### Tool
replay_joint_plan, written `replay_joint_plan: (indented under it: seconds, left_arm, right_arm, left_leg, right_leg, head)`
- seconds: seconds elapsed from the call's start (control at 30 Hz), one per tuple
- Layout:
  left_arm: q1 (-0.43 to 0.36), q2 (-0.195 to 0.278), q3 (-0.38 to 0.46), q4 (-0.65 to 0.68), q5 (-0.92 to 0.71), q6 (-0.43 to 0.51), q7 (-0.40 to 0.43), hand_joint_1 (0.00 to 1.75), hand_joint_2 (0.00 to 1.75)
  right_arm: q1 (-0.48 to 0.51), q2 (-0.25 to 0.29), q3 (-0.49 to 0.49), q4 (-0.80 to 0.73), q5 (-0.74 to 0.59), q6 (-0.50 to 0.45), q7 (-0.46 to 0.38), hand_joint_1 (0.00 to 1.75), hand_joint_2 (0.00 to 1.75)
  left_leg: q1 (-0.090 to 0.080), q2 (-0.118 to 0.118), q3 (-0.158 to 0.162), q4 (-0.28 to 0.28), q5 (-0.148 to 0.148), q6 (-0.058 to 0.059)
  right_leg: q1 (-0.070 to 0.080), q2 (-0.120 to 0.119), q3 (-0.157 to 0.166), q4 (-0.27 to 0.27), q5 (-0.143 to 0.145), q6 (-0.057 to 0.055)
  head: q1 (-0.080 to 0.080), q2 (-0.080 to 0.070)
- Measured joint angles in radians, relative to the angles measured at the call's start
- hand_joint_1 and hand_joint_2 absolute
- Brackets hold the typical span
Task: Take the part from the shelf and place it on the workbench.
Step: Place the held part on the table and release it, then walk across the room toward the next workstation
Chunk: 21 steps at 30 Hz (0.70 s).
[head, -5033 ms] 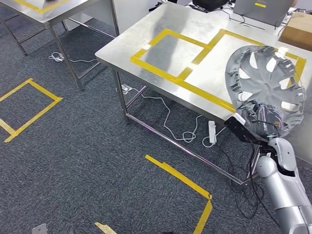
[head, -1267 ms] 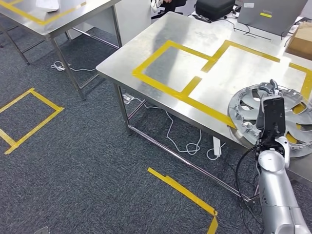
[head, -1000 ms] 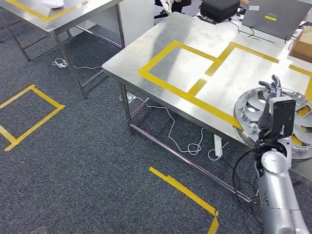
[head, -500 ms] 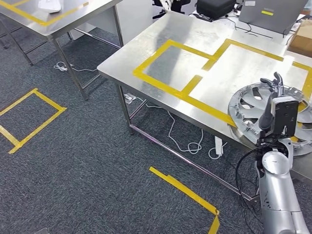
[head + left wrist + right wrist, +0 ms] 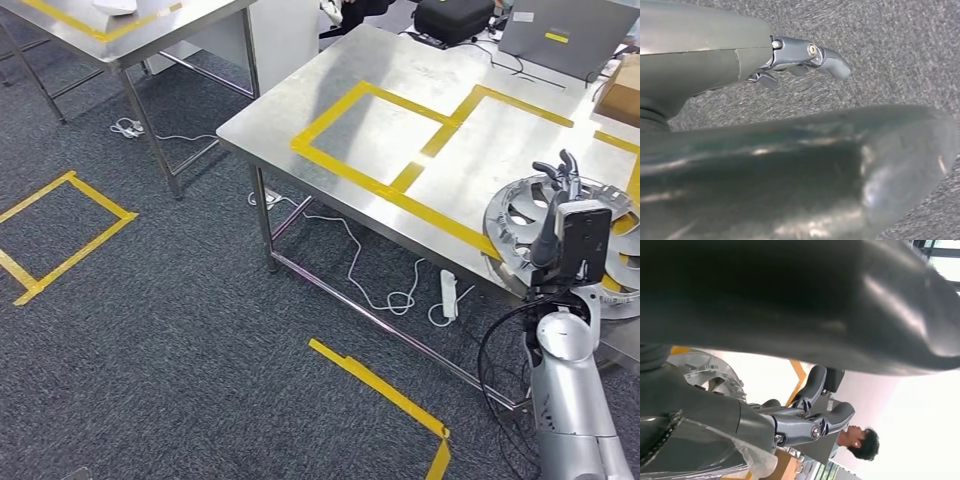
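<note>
The part, a silver hubcap (image 5: 507, 225), lies flat on the steel workbench (image 5: 490, 140) near its front right edge, across the yellow tape lines. My right hand (image 5: 560, 195) is raised just above the hubcap's near side, fingers apart and pointing up, with nothing in it. The right wrist view shows the same fingers (image 5: 817, 422) loosely spread in the air beside the hubcap (image 5: 704, 367). In the left wrist view my left hand (image 5: 753, 65) hangs over grey carpet with its fingers (image 5: 810, 52) stretched out and holding nothing.
A black case (image 5: 453, 18), a laptop (image 5: 562, 35) and a cardboard box (image 5: 623, 95) stand along the workbench's far side. A power strip (image 5: 447, 295) and cables lie under it. A second steel table (image 5: 173, 20) stands at upper left. A person (image 5: 860, 440) is beyond the bench.
Five seconds ago my right hand held the hubcap upright in the air; it now lies flat on the workbench. The hand has let go and lifted off it. The camera shifted slightly.
</note>
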Motion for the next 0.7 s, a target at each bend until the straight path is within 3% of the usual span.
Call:
replay_joint_plan:
  seconds: [0.03, 0.07, 0.1, 0.17, 0.2, 0.27, 0.33, 0.4, 0.5, 0.53, 0.57, 0.6, 0.7]
  left_arm:
    - [0.001, 0.0, 0.0, 0.0, 0.0, 0.0, 0.0, 0.0, 0.0]
    - [0.001, -0.001, 0.0, 0.0, 0.0, 0.0, 0.0, 0.0, 0.0]
    - [0.002, -0.001, 0.0, 0.0, 0.0, 0.0, 0.0, 0.0, 0.0]
    - [0.001, -0.001, 0.001, 0.0, 0.0, 0.0, 0.0, 0.0, 0.0]
    - [0.001, -0.001, 0.001, 0.0, 0.0, 0.0, 0.0, 0.0, 0.0]
    - [0.0, -0.001, 0.001, 0.0, 0.0, 0.0, 0.0, 0.0, 0.0]
    - [0.001, -0.001, 0.001, 0.0, 0.0, 0.0, 0.0, 0.0, 0.0]
    - [0.001, 0.0, 0.001, 0.0, 0.0, 0.0, 0.0, 0.0, 0.0]
    - [0.001, -0.001, 0.001, 0.0, 0.0, 0.0, 0.0, 0.0, 0.0]
    - [0.002, -0.001, 0.001, 0.0, 0.0, 0.0, 0.0, 0.0, 0.0]
    - [0.003, -0.001, 0.001, 0.0, 0.0, 0.0, 0.0, 0.0, 0.0]
    - [0.003, -0.001, 0.001, 0.0, 0.0, 0.0, 0.0, 0.0, 0.0]
    - [0.001, 0.0, 0.002, 0.0, 0.0, 0.0, 0.0, 0.0, 0.0]
  right_arm:
    - [0.003, 0.0, 0.001, 0.0, 0.0, 0.0, 0.0, 0.0, 0.0]
    - [0.005, 0.0, 0.002, 0.0, 0.0, 0.0, 0.0, 0.0, 0.0]
    - [0.006, 0.0, 0.002, 0.0, 0.0, 0.0, 0.0, 0.0, 0.0]
    - [0.003, 0.0, 0.003, 0.0, 0.0, 0.0, 0.0, 0.0, 0.0]
    - [0.001, 0.0, 0.003, 0.0, 0.0, 0.0, 0.0, 0.0, 0.0]
    - [-0.002, 0.0, 0.004, -0.002, 0.0, 0.0, 0.0, 0.0, 0.0]
    - [-0.001, 0.0, 0.004, -0.002, 0.0, 0.0, 0.0, 0.0, 0.0]
    - [-0.002, 0.0, 0.004, -0.004, 0.0, 0.0, 0.0, 0.0, 0.0]
    - [-0.002, 0.0, 0.004, -0.005, 0.0, 0.0, 0.0, 0.0, 0.0]
    - [-0.001, 0.0, 0.004, -0.005, 0.0, 0.0, 0.0, 0.0, 0.0]
    - [0.0, 0.0, 0.005, -0.005, 0.0, 0.0, 0.0, 0.0, 0.0]
    - [0.001, 0.0, 0.005, -0.005, 0.0, 0.0, 0.0, 0.0, 0.0]
    - [0.001, 0.0, 0.004, -0.006, 0.0, 0.0, 0.0, 0.0, 0.0]
  left_leg:
    - [-0.002, 0.0, -0.003, 0.0, 0.002, 0.002]
    - [-0.003, 0.0, -0.005, 0.001, 0.004, 0.002]
    - [-0.004, 0.0, -0.006, 0.001, 0.005, 0.002]
    - [-0.007, 0.0, -0.007, 0.004, 0.006, -0.001]
    - [-0.009, 0.0, -0.01, 0.007, 0.007, -0.005]
    - [-0.011, 0.0, -0.016, 0.01, 0.012, -0.016]
    - [-0.009, 0.0, -0.02, 0.01, 0.016, -0.028]
    - [-0.007, 0.0, -0.034, 0.043, -0.012, -0.04]
    - [-0.001, 0.0, -0.104, 0.225, -0.115, -0.056]
    - [0.001, 0.0, -0.122, 0.276, -0.135, -0.059]
    - [0.001, 0.0, -0.124, 0.293, -0.134, -0.06]
    - [0.002, 0.0, -0.105, 0.267, -0.115, -0.06]
    - [0.001, 0.0, 0.005, 0.065, -0.035, -0.05]
  right_leg:
    - [0.0, 0.0, -0.017, 0.044, -0.013, 0.0]
    - [0.0, 0.0, -0.014, 0.048, -0.006, -0.001]
    - [0.0, 0.0, 0.01, 0.01, 0.018, -0.003]
    - [0.002, 0.0, 0.091, -0.13, 0.076, -0.01]
    - [0.003, 0.0, 0.125, -0.19, 0.092, -0.014]
    - [0.007, 0.001, 0.151, -0.24, 0.097, -0.02]
    - [0.007, 0.002, 0.15, -0.245, 0.105, -0.03]
    - [0.002, -0.001, 0.149, -0.25, 0.114, -0.04]
    - [0.001, -0.004, 0.141, -0.251, 0.122, -0.048]
    - [0.002, -0.005, 0.137, -0.251, 0.124, -0.049]
    - [0.002, -0.005, 0.135, -0.251, 0.126, -0.049]
    - [0.002, -0.005, 0.133, -0.25, 0.128, -0.047]
    - [0.004, -0.004, 0.129, -0.247, 0.131, -0.041]
  head:
    - [0.0, 0.0]
    - [0.0, 0.0]
    - [0.0, 0.0]
    - [0.0, 0.0]
    - [-0.001, 0.0]
    - [-0.001, 0.0]
    - [-0.001, 0.0]
    - [-0.003, 0.0]
    - [-0.006, 0.0]
    - [-0.006, 0.0]
    - [-0.007, 0.0]
    - [-0.007, 0.0]
    - [-0.006, 0.0]
